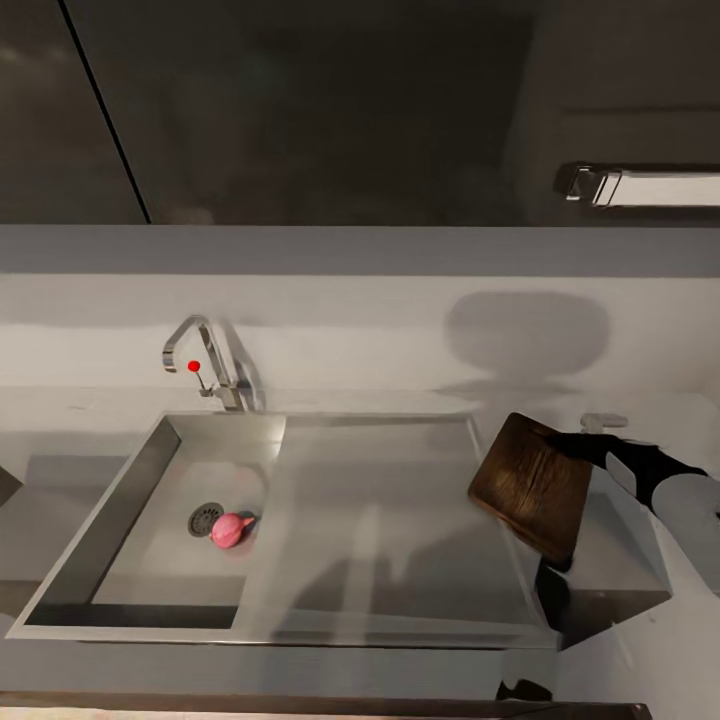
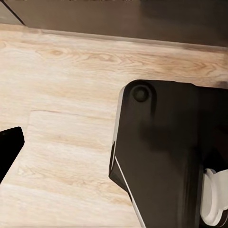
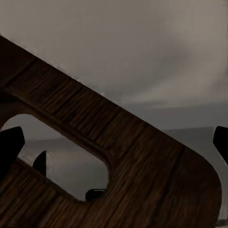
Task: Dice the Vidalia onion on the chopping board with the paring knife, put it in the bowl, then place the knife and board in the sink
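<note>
Counting one Vidalia onion, one chopping board.

The Vidalia onion is pink-red against the dull silver steel of the sink, whose chrome faucet carries a bright red dot. At about 3 o'clock from the onion, the chopping board is dark brown with fine darker grain lines, seen close up in the right wrist view, and the countertop is pale matte grey. In the left wrist view the floor is light tan wood with wavy grain, beside the robot's glossy black base.
</note>
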